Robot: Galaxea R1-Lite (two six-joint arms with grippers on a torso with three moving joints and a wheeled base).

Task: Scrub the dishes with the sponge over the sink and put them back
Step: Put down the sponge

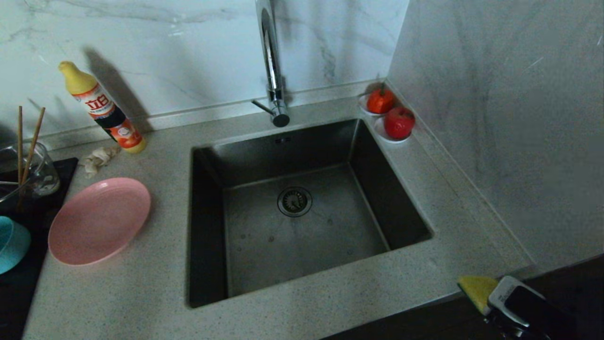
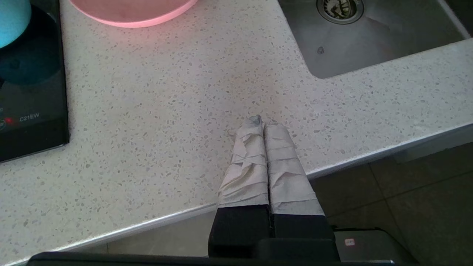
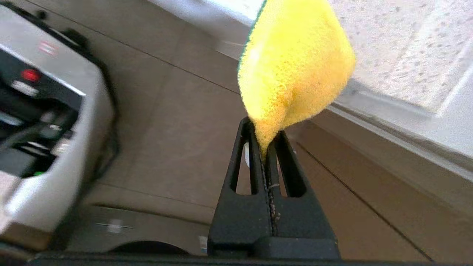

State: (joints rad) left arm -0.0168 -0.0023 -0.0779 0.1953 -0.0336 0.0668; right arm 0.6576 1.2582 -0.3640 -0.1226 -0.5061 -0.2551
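Note:
My right gripper (image 3: 264,138) is shut on the yellow sponge (image 3: 295,62), pinching one end; a thin green edge shows along it. In the head view the sponge (image 1: 476,289) pokes up at the counter's near right edge, off the countertop. The pink plate (image 1: 99,219) lies on the counter left of the sink (image 1: 377,198). The teal bowl (image 1: 12,243) rests on a black cooktop at the far left. Two wooden chopsticks (image 1: 29,141) stand in a glass cup (image 1: 37,172). My left gripper (image 2: 264,127) is shut and empty, parked over the counter's front edge.
A detergent bottle (image 1: 104,111) leans against the back wall, with a beige paper wad (image 1: 96,159) beside it. Two red fruits on small white saucers (image 1: 389,115) stand in the back right corner. A chrome faucet (image 1: 272,71) rises behind the sink. Marble walls close the back and right.

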